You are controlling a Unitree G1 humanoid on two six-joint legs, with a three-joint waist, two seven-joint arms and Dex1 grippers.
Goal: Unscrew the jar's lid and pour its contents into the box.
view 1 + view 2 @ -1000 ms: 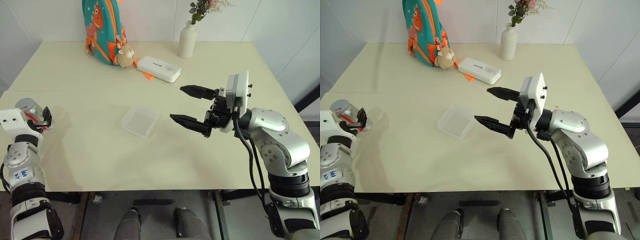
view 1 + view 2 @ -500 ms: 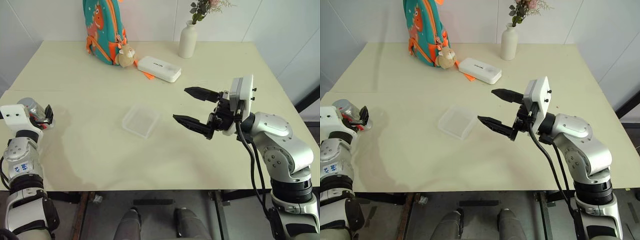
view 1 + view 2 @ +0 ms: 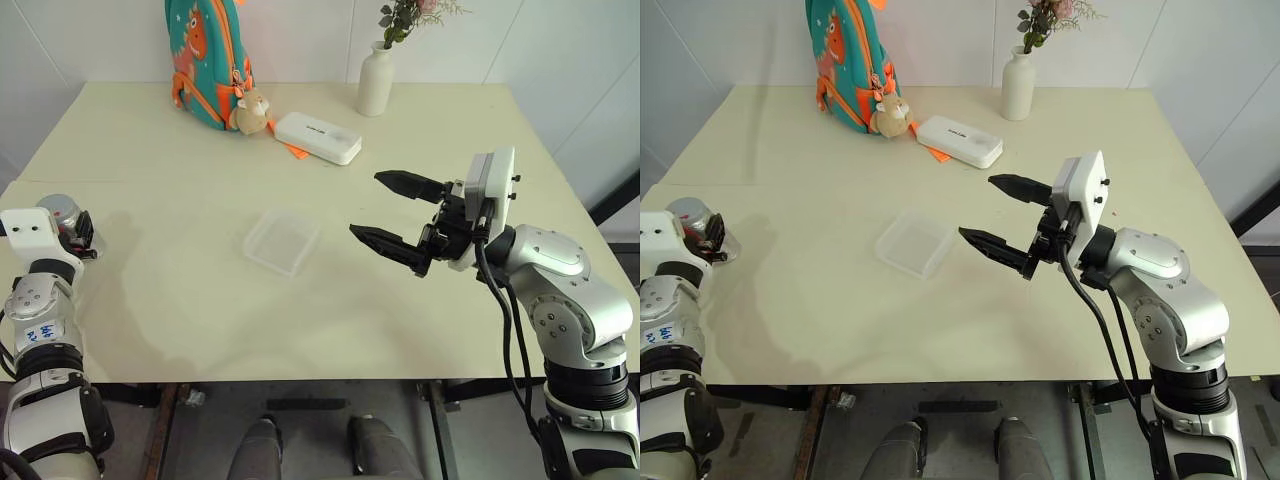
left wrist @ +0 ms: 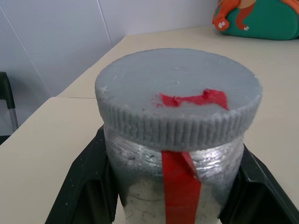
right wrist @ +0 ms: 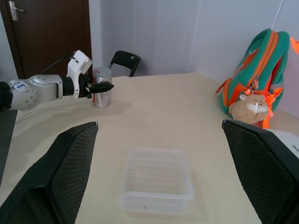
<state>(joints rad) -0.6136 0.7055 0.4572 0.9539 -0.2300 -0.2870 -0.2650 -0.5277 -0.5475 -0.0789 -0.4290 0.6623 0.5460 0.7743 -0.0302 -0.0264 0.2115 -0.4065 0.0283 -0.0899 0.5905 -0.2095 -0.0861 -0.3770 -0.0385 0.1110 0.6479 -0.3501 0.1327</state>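
Looking down, I see the big cream table [image 3: 200, 300] with the clear flat plastic box [image 3: 281, 241] in its middle. My right claw [image 3: 395, 212] hangs wide open and empty beside it. My left claw [image 5: 100, 87] squeezes the small clear jar [image 4: 175, 179], grey round lid [image 4: 177, 95] on, near the table's left edge.

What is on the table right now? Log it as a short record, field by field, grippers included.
jar: standing near the table's left edge, lid on, gripped by left gripper
lid: grey, red mark on top, still screwed on the jar
left gripper: shut on the jar's body, below the lid
right gripper: open, empty, held above the table right of the box
box: clear, empty, mid-table
table: pale, also bears backpack, white case, vase at the far side
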